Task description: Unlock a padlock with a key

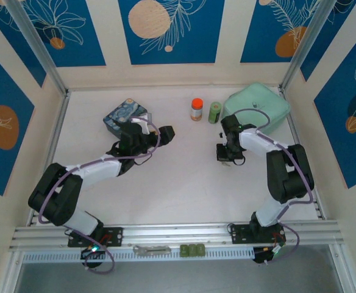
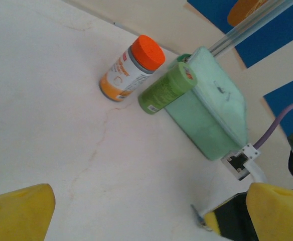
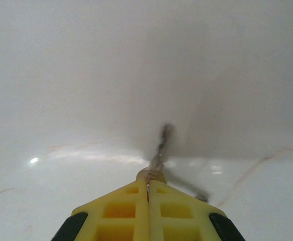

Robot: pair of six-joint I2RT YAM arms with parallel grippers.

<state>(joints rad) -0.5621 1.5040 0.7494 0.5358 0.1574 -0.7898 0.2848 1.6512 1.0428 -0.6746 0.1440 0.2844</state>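
The key (image 3: 159, 150) is a thin silvery metal piece sticking out past the yellow fingertips of my right gripper (image 3: 147, 183), which is shut on its head just above the white table. From the left wrist view the key's tip (image 2: 197, 212) pokes out of that gripper near the bottom right. From above, my right gripper (image 1: 225, 152) points down at the table right of centre. My left gripper (image 1: 166, 133) hovers left of centre, open (image 2: 149, 213) with nothing between its yellow fingers (image 2: 21, 216). The padlock is out of view.
A blue painted box (image 1: 124, 116) sits by the left arm. An orange-capped bottle (image 1: 196, 110), a green cylinder (image 1: 214, 112) and a mint-green case (image 1: 257, 107) stand at the back right. A grey flat tool (image 1: 152, 249) and green pieces (image 1: 191, 250) lie on the front rail.
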